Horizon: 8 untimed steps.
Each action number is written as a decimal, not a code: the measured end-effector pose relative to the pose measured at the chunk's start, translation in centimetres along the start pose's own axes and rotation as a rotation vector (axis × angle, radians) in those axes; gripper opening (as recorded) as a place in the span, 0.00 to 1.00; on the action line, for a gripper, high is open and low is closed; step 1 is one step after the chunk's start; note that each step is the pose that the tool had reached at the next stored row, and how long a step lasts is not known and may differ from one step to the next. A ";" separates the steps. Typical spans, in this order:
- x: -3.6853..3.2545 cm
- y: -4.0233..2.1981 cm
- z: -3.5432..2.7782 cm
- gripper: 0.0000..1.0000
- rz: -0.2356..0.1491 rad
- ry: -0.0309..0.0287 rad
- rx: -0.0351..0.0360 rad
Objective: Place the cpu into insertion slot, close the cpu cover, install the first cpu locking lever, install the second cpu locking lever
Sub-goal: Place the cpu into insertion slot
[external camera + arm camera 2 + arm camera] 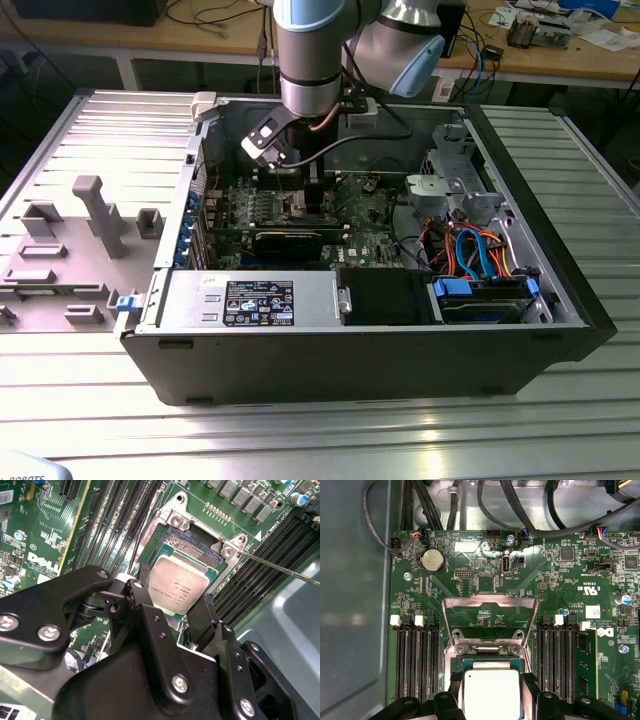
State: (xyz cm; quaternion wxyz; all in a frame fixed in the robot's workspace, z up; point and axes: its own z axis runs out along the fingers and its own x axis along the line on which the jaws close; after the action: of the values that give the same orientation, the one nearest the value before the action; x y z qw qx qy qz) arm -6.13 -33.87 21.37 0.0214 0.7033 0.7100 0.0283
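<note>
Clamping the cpu (176, 584) between the fingers (141, 602) of the gripper (172, 596) in the second wrist view, pinching it flat by two opposite edges. Holding it just over the slot (194, 544), apparently not yet seated. Seeing dark contacts past the cpu's edge farthest from the wrist, so judging the slot to be lying beneath and slightly ahead of the jaws. Noting the cover (490, 600) lying open beyond the slot, clear of the cpu. Reaching down into the case (350, 360).
</note>
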 end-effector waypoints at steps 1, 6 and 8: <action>0.00 -0.01 0.04 0.54 0.000 -0.0001 0.0001; 0.10 -0.07 0.21 0.54 0.002 0.0000 0.0000; 0.17 -0.12 0.42 0.54 0.003 -0.0009 0.0001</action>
State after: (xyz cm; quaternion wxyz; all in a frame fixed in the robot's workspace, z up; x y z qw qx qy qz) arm -6.21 -33.70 20.95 0.0216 0.7046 0.7088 0.0280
